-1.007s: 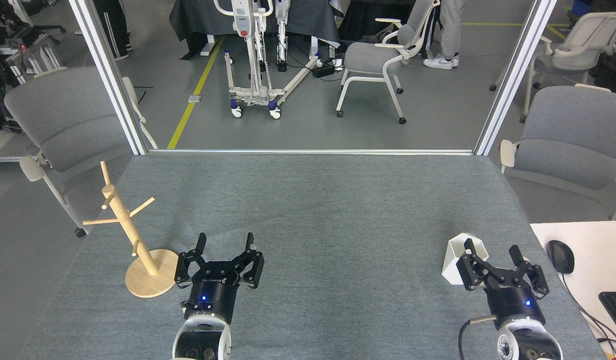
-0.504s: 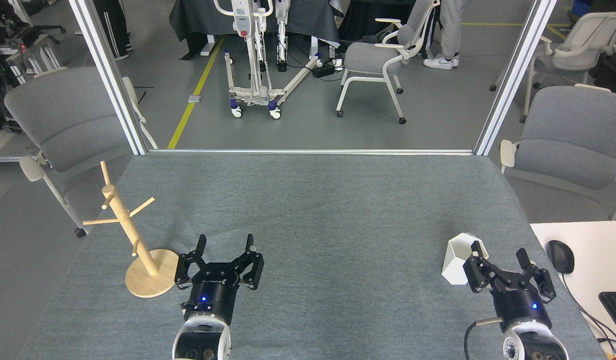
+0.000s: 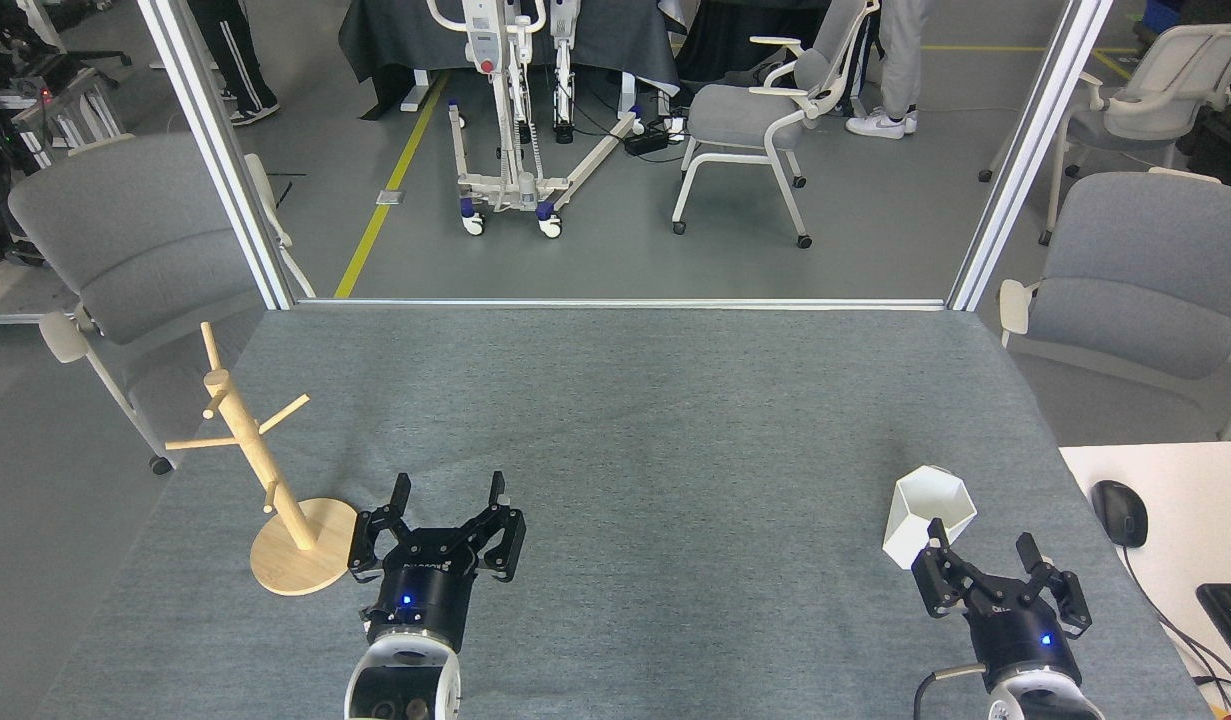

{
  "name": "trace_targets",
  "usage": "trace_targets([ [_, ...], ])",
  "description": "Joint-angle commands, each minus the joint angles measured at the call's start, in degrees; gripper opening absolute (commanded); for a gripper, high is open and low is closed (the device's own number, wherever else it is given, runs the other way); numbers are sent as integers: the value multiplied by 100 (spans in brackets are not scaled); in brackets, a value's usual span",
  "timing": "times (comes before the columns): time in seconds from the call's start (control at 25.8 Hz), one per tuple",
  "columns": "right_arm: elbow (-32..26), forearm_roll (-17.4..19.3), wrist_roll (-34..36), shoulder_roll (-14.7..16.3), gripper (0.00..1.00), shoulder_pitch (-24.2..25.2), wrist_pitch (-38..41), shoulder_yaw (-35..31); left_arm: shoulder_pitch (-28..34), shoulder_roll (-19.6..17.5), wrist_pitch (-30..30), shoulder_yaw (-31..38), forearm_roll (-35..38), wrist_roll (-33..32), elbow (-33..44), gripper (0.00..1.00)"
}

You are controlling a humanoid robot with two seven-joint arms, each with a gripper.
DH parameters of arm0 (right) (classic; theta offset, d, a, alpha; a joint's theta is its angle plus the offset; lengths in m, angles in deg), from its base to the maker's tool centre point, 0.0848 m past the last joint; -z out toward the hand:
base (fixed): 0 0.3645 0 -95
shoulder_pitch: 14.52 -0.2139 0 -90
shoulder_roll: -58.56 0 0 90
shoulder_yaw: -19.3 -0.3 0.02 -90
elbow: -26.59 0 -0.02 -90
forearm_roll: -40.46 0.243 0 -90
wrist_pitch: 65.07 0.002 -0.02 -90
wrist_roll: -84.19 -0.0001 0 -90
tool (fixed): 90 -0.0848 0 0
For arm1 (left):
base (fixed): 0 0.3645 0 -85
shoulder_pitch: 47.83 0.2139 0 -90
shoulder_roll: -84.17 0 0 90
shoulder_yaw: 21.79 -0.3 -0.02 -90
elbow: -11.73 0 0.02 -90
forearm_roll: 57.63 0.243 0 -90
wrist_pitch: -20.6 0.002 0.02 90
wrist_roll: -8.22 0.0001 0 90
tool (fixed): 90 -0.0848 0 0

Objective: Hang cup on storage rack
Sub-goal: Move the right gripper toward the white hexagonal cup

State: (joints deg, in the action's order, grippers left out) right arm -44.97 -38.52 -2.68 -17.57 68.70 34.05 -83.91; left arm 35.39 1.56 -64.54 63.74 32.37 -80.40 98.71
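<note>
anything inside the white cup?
Nothing visible inside the cup: its open hexagonal mouth shows bare white inner walls. The near wall hides the bottom, so that part cannot be checked. The right claw, open, sits just in front, outside it.

Robotics lab — taped floor [image 3: 390, 180], hoist [image 3: 505, 110]

A white faceted cup [image 3: 928, 515] stands upright, mouth up, near the surface's right edge toward the near side. The light wooden storage rack [image 3: 265, 480], pegs bare, stands near the left edge.
</note>
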Motion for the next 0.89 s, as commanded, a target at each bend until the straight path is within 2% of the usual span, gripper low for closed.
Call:
trace_targets([
  [0.0,10,-258,171,-77,100,19,-7,2,-7,9,7,16,0,2,-31,99],
  [0.19,195,-557,232,-112,100,10,-16,20,-25,18,16,43,0,2,-119,99],
  [0.85,836,-575,355,-33,100,-403,37,187,-34,18,33,60,0,2,-286,99],
])
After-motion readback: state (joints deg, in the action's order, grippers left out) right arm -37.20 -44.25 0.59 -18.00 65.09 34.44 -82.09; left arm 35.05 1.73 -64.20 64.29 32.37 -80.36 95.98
